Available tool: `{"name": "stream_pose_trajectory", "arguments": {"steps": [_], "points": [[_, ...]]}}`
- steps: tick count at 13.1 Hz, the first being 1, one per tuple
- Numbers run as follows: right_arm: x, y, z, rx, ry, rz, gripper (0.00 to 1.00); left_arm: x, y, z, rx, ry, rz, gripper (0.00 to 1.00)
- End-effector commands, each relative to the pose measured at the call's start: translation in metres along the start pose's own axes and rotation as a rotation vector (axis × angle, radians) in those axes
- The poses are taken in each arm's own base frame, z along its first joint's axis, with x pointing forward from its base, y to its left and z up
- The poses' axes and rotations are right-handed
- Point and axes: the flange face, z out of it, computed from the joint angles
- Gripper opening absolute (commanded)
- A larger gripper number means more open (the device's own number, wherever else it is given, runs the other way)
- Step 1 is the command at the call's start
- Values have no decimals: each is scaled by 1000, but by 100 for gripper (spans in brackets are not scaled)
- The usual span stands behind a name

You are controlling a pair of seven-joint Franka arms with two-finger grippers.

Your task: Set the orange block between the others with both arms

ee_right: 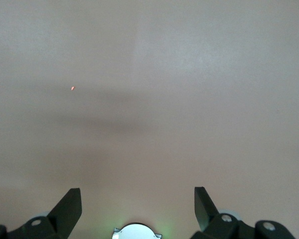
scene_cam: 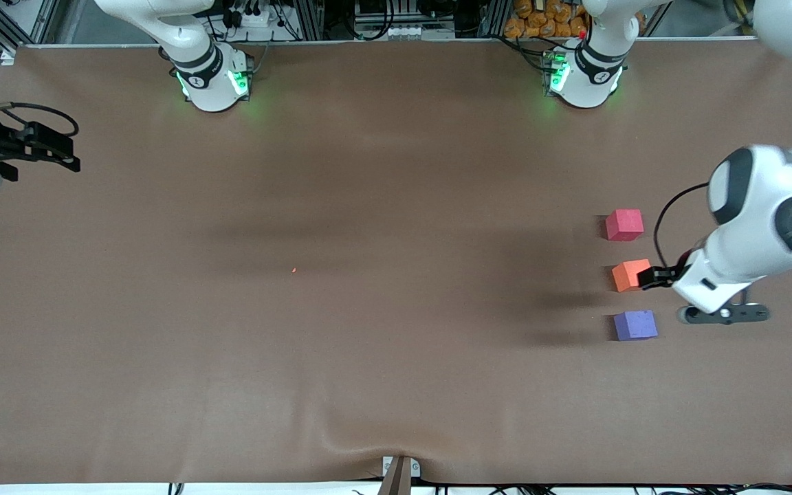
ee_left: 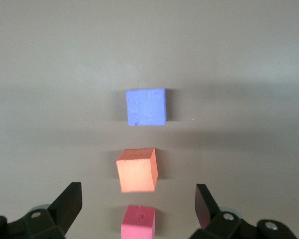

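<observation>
Orange block [scene_cam: 630, 276] sits between pinkish-red cube [scene_cam: 624, 225] and purple-blue cube [scene_cam: 635, 325] (all fingers released).

The left gripper [scene_cam: 650, 276] hides one edge of the orange block [scene_cam: 628, 276] in the front view. In the left wrist view the red cube [ee_left: 138, 223] is cut off by the frame edge. A tiny orange speck [scene_cam: 294, 269] near the table's middle is too small to identify.
</observation>
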Motion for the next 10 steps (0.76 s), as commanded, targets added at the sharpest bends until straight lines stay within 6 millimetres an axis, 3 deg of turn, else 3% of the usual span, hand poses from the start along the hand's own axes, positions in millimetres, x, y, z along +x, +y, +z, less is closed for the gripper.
{"name": "stream_pose_trajectory", "arguments": {"steps": [1, 3, 6, 8, 10], "points": [[-19, -2, -21, -1, -32, -8, 100, -5, -8, -83, 1, 42, -28, 100], [-26, -4, -31, 2, -42, -11, 100, -34, -2, -138, -36, 71, -46, 100], [-30, -1, -33, 7, -49, -4, 100, -72, 5, -193, -49, 95, -54, 100], [-31, -1, -32, 9, -60, -4, 100, -90, 12, -204, -46, 57, -48, 100], [-33, 1, -33, 10, -64, -2, 100, -106, -3, -211, -74, 23, -87, 100]]}}
